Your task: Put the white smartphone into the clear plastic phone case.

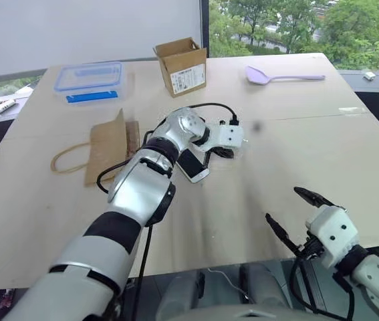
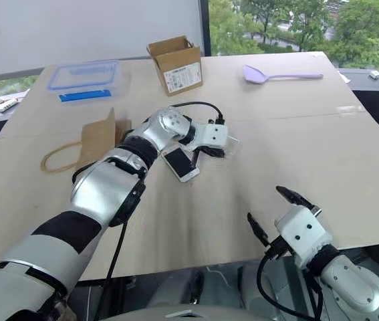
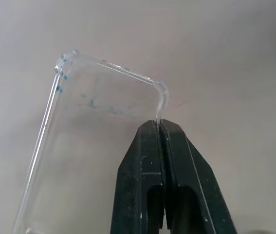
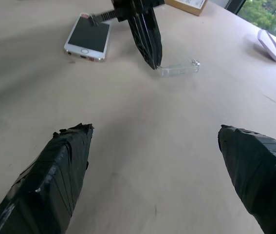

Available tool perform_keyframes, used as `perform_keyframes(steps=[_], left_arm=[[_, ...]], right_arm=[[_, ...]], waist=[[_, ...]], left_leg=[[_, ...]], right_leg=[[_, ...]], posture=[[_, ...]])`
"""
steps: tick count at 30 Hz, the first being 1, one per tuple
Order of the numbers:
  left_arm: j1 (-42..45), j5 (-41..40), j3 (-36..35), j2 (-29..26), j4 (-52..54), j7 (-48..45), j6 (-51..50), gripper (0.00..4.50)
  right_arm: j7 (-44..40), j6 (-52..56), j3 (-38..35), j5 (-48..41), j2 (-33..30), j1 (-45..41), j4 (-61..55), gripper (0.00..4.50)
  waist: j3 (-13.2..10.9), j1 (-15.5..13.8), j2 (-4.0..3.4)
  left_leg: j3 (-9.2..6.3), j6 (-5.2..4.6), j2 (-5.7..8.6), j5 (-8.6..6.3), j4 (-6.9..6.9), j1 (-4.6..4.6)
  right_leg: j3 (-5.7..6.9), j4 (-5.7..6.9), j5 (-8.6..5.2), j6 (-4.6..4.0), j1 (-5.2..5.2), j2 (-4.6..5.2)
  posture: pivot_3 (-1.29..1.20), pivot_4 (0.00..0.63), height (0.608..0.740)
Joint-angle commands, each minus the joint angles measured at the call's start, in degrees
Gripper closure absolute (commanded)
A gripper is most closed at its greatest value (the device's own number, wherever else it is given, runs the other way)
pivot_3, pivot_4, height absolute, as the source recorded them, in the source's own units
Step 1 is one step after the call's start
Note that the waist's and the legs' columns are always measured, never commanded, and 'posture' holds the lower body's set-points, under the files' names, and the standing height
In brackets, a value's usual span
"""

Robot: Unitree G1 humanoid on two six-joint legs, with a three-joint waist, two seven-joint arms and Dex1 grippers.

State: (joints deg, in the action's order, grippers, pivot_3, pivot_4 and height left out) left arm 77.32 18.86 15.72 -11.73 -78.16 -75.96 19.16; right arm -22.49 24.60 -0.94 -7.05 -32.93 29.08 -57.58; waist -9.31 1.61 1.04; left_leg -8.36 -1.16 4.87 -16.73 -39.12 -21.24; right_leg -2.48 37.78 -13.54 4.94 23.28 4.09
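Observation:
The white smartphone (image 1: 193, 166) lies screen up near the middle of the table, close beside my left wrist. My left gripper (image 3: 159, 124) points down to the right of it and is shut on the rim of the clear plastic phone case (image 3: 94, 126), near one rounded corner. In the right wrist view the phone case (image 4: 179, 68) lies low on the table, pinched at one end by the left fingers (image 4: 147, 39), with the smartphone (image 4: 88, 36) a short way off. My right gripper (image 1: 295, 214) hovers open at the table's near edge, nothing between its fingers.
A brown paper bag (image 1: 109, 144) lies left of the left arm. Further back are a clear box with a blue-rimmed lid (image 1: 89, 77), an open cardboard box (image 1: 182, 63) and a purple spoon (image 1: 279, 75). A black cable (image 1: 209, 107) loops over the left wrist.

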Motion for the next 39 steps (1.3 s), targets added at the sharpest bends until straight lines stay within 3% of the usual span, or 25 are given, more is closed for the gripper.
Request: perform_keyframes(steps=[1, 4, 8, 13, 15, 21, 26, 33, 36, 39], left_arm=[[2.9, -5.3, -3.1, -3.7, 5.6, -13.3, -4.2, 4.48], [-3.2, -11.4, 1.7, -10.8, 22.2, -16.5, -17.2, 4.48], [-20.3, -18.4, 5.8, -23.7, 60.0, -16.5, -40.6, 4.48], [-33.7, -23.8, 4.5, -31.3, 86.8, -15.8, -59.8, 4.48], [-37.0, -25.2, 4.1, -33.4, 92.2, -14.0, -63.9, 4.48], [-41.9, -25.6, 7.6, -34.0, 97.4, -8.0, -66.0, 4.48], [-42.1, -22.9, 11.9, -30.7, 91.7, -2.8, -60.8, 4.48], [-41.3, -24.9, 13.4, -28.4, 86.8, -4.3, -56.0, 4.48], [-42.1, -29.5, 9.4, -28.9, 88.9, -4.9, -58.1, 3.77], [-44.4, -35.9, 3.1, -29.9, 92.6, -4.7, -60.5, 2.25]], right_arm=[[-1.0, 1.2, -0.2, -0.7, -0.4, -1.9, -2.2, 0.00], [-2.2, 1.8, 0.3, -1.3, -0.5, -5.0, -0.7, 0.00], [-3.9, 2.0, 0.0, -2.1, -1.0, -6.5, 0.5, 0.00], [-5.4, 2.1, 0.2, -2.6, -1.3, -7.9, 1.4, 0.00], [-5.9, 2.3, 0.2, -2.9, -1.4, -8.7, 1.7, 0.00], [-6.5, 2.0, 0.8, -2.6, -1.4, -9.4, 2.5, 0.00], [-6.1, 3.2, 1.4, -3.0, -0.9, -9.6, 1.9, 0.00], [-5.7, 10.4, 3.6, -6.3, 0.5, -15.7, 3.6, 0.00], [-5.6, 15.4, 3.0, -11.6, 3.9, -22.0, 7.9, 0.00], [-6.3, 15.5, 6.7, -10.4, 4.7, -29.7, 14.3, 0.00]], waist=[[0.0, 0.1, -0.01], [0.0, 0.8, -0.05], [0.0, 1.5, -0.21], [-0.1, -0.6, -0.20], [-0.1, -1.0, -0.26], [-0.1, -1.1, -0.26], [-0.1, -1.1, -0.26], [-0.1, -1.0, -0.29], [-0.1, -1.0, -0.27], [-0.1, -0.5, -0.31]], left_leg=[[0.00, 0.01, 0.01, 0.01, -0.01, -0.14], [-0.02, 0.23, 0.01, 0.13, -0.05, -0.43], [0.03, 0.20, -0.07, 0.10, 0.20, -0.38], [-0.04, 0.27, -0.04, 0.14, 0.08, -0.65], [0.00, 0.25, -0.04, 0.13, 0.06, -0.58], [-0.05, 0.08, -0.05, 0.03, 0.06, -0.45], [-0.03, 0.17, -0.05, 0.09, 0.04, -0.42], [0.01, 0.22, -0.04, 0.12, 0.04, -0.41], [-0.03, 0.21, -0.05, 0.11, 0.03, -0.43], [0.03, 0.21, -0.06, 0.11, 0.04, -0.44]], right_leg=[[0.00, 0.02, 0.07, -0.11, 0.13, 0.00], [-0.01, 0.09, 0.10, -0.17, 0.44, 0.00], [-0.19, 0.07, 0.08, -0.20, 0.51, 0.00], [-0.12, 0.02, 0.09, -0.23, 0.71, 0.03], [-0.15, -0.01, 0.09, -0.23, 0.62, 0.04], [-0.07, 0.01, 0.09, -0.23, 0.47, 0.02], [-0.09, 0.02, 0.09, -0.23, 0.43, 0.02], [-0.11, 0.01, 0.10, -0.23, 0.43, 0.04], [-0.09, 0.00, 0.10, -0.24, 0.44, 0.03], [-0.14, 0.02, 0.11, -0.25, 0.50, 0.04]], posture=[[0.00, 0.150, 0.740], [0.00, 0.150, 0.740], [0.00, 0.150, 0.740], [0.00, 0.150, 0.740], [0.00, 0.150, 0.740], [0.00, 0.150, 0.740], [0.00, 0.150, 0.740], [0.00, 0.150, 0.740], [0.00, 0.150, 0.740], [0.00, 0.150, 0.740]])
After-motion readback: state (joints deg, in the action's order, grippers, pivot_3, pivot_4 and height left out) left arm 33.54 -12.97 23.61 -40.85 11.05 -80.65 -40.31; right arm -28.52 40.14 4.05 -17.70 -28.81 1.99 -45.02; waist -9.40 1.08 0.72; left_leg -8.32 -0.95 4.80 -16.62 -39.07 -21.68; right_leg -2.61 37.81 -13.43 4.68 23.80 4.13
